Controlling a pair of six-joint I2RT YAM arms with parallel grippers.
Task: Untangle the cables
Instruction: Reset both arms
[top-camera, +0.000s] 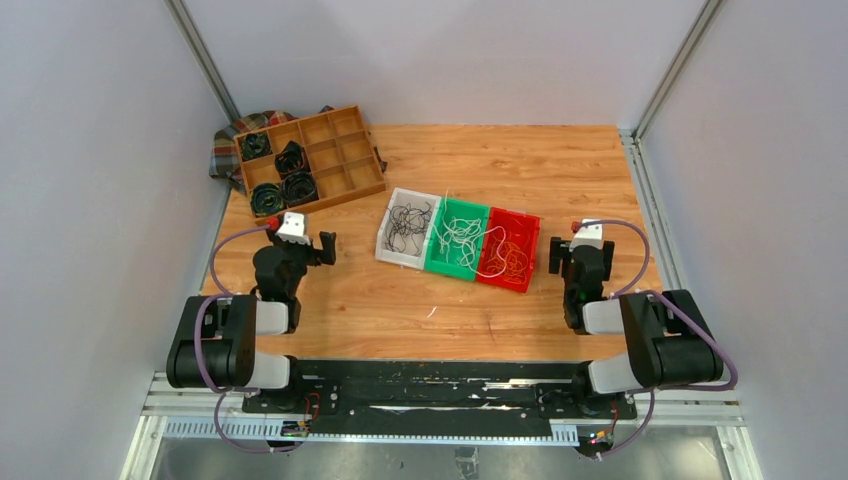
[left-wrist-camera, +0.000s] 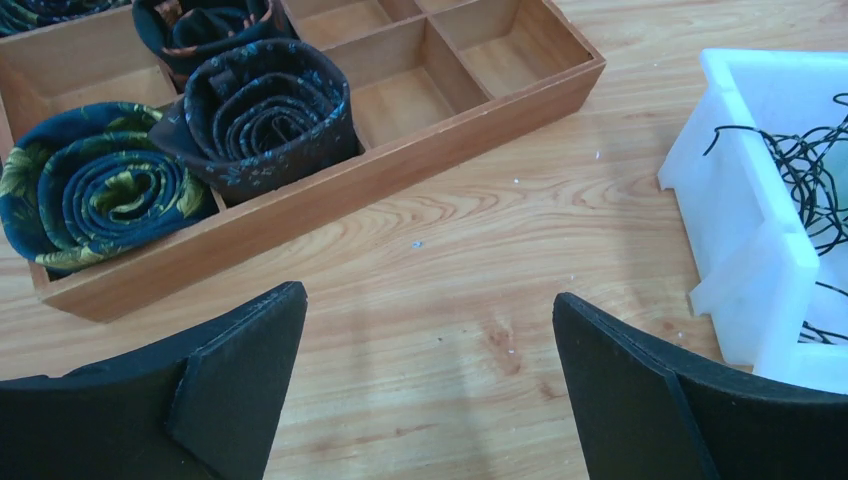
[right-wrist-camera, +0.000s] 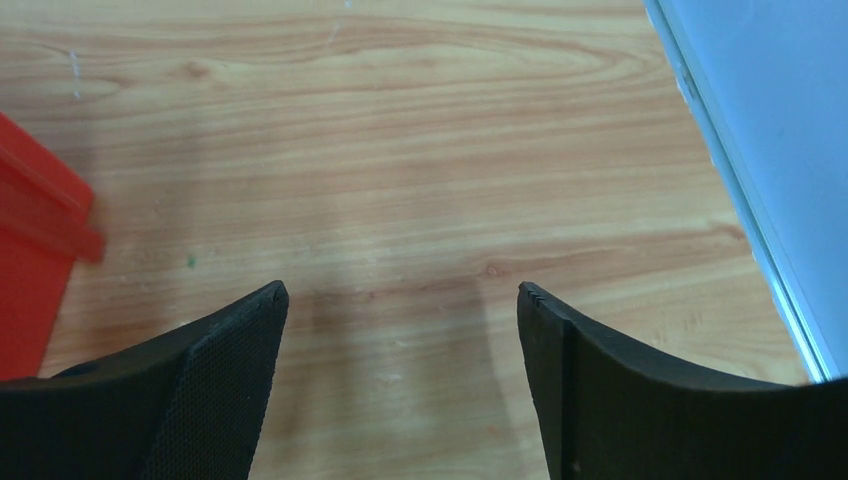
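Wooden divided tray (top-camera: 320, 205) sits far left; the left hand (top-camera: 325, 246), spread wide and empty, hovers near a white plastic bin (top-camera: 385, 245) of thin black cables (top-camera: 408, 225). Next, the green bin (top-camera: 440, 270) holds white cables (top-camera: 460, 238), the red bin (top-camera: 530, 262) orange cables (top-camera: 510, 258); the right hand (top-camera: 556, 256), spread and empty, flanks it over bare wooden surface (top-camera: 480, 160)

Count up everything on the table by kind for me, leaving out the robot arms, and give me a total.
Plastic bins: 3, white, green, red
Wooden tray: 1
Rolled fabrics in the tray: 4
Plaid cloth under the tray: 1
Cables in the bins: too tangled to count
Total without cables: 9
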